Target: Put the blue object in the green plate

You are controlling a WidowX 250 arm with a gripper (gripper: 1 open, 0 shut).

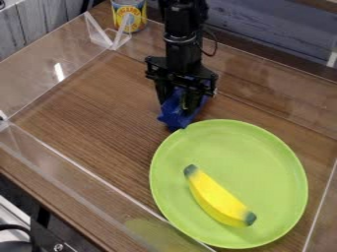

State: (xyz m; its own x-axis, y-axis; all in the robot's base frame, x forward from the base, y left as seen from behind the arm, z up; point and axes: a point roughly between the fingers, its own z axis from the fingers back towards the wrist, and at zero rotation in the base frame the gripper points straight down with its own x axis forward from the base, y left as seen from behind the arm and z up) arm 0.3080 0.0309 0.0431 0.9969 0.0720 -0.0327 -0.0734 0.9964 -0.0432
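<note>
The blue object (pixel 172 112) lies on the wooden table just beyond the upper-left rim of the green plate (pixel 263 148); only part of it shows between the black fingers. My gripper (pixel 180 101) points straight down over it, with its jaws drawn in against the blue object's sides. A yellow banana-shaped piece (pixel 218 197) rests inside the plate, toward the near side.
Clear plastic walls (pixel 59 167) ring the wooden table. A yellow can (pixel 126 14) stands at the far edge behind the arm.
</note>
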